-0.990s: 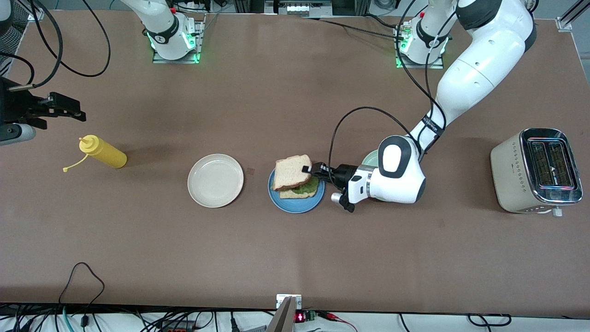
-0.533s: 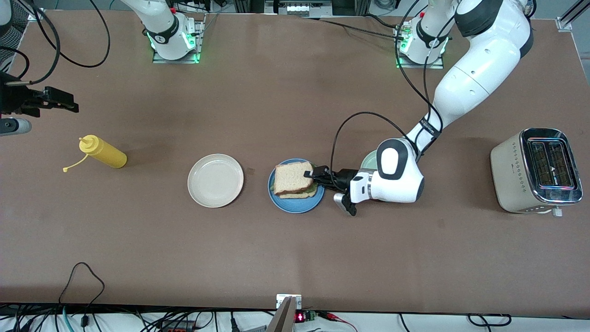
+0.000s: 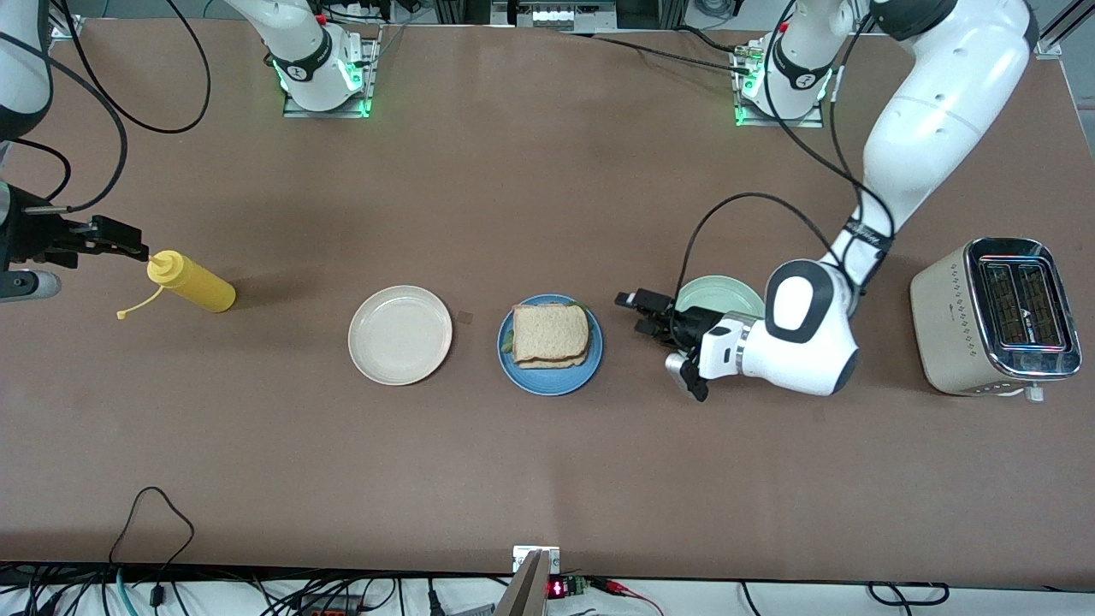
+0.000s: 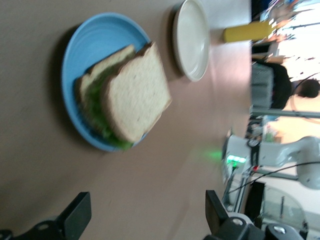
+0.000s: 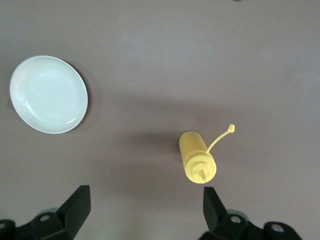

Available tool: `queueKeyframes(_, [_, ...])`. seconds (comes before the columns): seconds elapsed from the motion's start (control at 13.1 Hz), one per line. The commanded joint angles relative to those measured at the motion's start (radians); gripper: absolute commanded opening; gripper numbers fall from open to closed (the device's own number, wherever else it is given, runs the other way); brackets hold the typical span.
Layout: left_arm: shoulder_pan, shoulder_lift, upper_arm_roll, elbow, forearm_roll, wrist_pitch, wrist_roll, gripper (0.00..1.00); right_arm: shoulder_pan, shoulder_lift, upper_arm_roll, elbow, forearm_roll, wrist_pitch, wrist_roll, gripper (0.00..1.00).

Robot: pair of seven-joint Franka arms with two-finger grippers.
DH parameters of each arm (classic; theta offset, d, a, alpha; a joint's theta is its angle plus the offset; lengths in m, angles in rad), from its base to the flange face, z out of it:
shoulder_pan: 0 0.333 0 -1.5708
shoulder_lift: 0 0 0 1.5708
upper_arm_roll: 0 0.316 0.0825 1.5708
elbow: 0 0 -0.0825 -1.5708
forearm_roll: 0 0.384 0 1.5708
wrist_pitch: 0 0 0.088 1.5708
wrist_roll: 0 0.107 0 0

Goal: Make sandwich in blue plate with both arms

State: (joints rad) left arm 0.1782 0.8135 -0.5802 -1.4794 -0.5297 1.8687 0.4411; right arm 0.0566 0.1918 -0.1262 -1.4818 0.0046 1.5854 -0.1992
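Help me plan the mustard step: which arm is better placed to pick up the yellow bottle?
Right. The right pincer hangs open just above the yellow bottle. The left pincer, also open, is beside the blue plate, much farther from the bottle.

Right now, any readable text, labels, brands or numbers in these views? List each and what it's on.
None can be read for certain.
Black band on the left arm's forearm: white lettering, too small to read.
toaster: small dark mark on its side, too small to read.
Red lit display at the table edge nearest the front camera: not legible.
Nothing printed shows on the sandwich, blue plate, cream plate or yellow bottle.
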Motion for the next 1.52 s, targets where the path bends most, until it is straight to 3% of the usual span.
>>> queueKeyframes(0.0, [0.015, -0.120, 0.023, -0.018, 0.184, -0.136, -0.100, 1.00, 0.003, -0.009, 0.002, 0.021, -0.017, -0.038, 0.006, 1.00])
queueKeyframes(0.3, [0.035, -0.273, 0.020, -0.016, 0.472, -0.346, -0.289, 1.00, 0.003, -0.020, -0.003, 0.015, -0.015, -0.074, 0.015, 1.00])
queueKeyframes(0.53, [0.024, -0.413, 0.005, 0.033, 0.634, -0.504, -0.435, 1.00, 0.005, -0.051, 0.002, -0.026, -0.009, -0.074, 0.088, 1.00])
queueKeyframes(0.69, [0.012, -0.524, 0.031, 0.057, 0.686, -0.539, -0.441, 1.00, 0.008, -0.054, 0.007, -0.028, -0.009, -0.074, 0.119, 1.00])
queueKeyframes(0.84, [-0.136, -0.620, 0.271, 0.054, 0.669, -0.498, -0.437, 1.00, 0.003, -0.051, 0.004, -0.026, -0.006, -0.076, 0.112, 1.00])
queueKeyframes(1.07, [-0.203, -0.768, 0.466, -0.062, 0.575, -0.343, -0.437, 1.00, 0.005, -0.051, 0.002, -0.026, -0.006, -0.076, 0.115, 1.00])
queueKeyframes(1.22, [-0.220, -0.847, 0.525, -0.137, 0.539, -0.301, -0.435, 1.00, 0.006, -0.051, 0.002, -0.026, -0.006, -0.077, 0.124, 1.00])
queueKeyframes(1.45, [-0.220, -0.850, 0.574, -0.174, 0.502, -0.307, -0.429, 1.00, 0.008, -0.052, 0.002, -0.026, -0.006, -0.077, 0.124, 1.00])
